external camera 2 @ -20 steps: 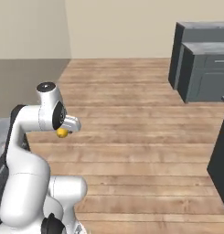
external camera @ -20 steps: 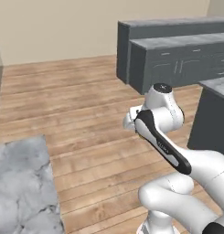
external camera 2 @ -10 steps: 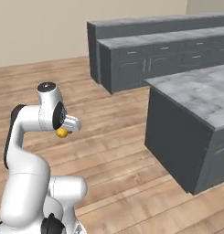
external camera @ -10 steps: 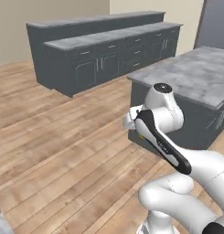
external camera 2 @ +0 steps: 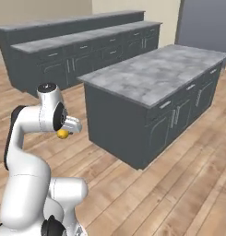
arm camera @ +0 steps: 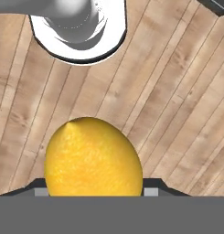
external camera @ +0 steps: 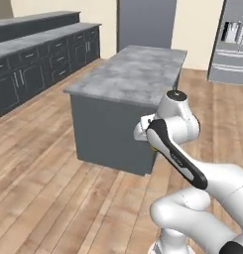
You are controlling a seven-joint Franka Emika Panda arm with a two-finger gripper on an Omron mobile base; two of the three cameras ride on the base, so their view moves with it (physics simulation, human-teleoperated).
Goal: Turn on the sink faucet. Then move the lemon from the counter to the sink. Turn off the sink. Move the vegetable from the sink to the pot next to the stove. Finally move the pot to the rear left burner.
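Lemon [arm camera: 93,157] sits clamped in my gripper [external camera 2: 64,132], held up above the wood floor [arm camera: 177,96]. Ahead of it I see the grey kitchen island [external camera 2: 156,92].

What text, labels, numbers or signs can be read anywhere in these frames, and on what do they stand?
None can be read.
The lemon held in the gripper has a plain yellow skin, with no sticker.
The island counter and its cabinet fronts are unmarked.
The refrigerator has light streaks on its door, too blurred to tell whether they are print.
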